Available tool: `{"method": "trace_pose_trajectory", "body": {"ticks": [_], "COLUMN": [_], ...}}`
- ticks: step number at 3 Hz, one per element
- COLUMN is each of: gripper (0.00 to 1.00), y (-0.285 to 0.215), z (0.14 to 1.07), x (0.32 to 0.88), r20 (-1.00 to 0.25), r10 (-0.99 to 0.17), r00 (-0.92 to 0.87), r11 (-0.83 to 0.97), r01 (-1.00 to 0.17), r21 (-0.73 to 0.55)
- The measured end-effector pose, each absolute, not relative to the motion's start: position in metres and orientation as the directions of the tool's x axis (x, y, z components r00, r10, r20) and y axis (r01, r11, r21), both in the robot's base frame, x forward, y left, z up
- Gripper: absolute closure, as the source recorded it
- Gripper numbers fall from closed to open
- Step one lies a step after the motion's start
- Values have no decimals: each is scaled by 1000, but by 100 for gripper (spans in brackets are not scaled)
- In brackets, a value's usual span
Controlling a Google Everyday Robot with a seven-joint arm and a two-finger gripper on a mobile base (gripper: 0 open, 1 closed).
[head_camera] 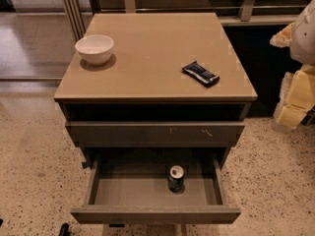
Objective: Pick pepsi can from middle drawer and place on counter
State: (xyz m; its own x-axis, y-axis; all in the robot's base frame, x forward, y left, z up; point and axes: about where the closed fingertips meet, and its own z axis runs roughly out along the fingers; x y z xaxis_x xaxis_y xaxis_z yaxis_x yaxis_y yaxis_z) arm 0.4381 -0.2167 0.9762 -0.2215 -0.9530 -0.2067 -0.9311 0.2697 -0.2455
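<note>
The pepsi can (176, 178) stands upright in the open middle drawer (118, 191), right of its centre, silver top and pull tab showing. The drawer is pulled out towards me and its inside is otherwise bare grey. The counter (152, 53) is the tan top slab of the cabinet above it. My gripper (294, 102) shows as white and pale yellow parts at the right edge of the view, beside the cabinet well above counter height. It is well right of and above the can and holds nothing that I can see.
A white bowl (94, 48) sits at the counter's left side. A flat dark snack-bar wrapper (200, 73) lies at its right front. The upper drawer front (155, 133), with pale scratch marks, is closed. Speckled terrazzo floor (29, 156) surrounds the cabinet.
</note>
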Motion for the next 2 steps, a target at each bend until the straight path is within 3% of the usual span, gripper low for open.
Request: {"method": "trace_pose_trajectory", "body": {"ticks": [1, 2], "gripper": [0, 11], "y": [-217, -217], "z": [976, 976], "x": [438, 438], "r20": [-207, -207], "r10": [-953, -953], "r00": [-221, -222], "r11": [270, 270], "r01": [-931, -931], "r21": [-246, -246]}}
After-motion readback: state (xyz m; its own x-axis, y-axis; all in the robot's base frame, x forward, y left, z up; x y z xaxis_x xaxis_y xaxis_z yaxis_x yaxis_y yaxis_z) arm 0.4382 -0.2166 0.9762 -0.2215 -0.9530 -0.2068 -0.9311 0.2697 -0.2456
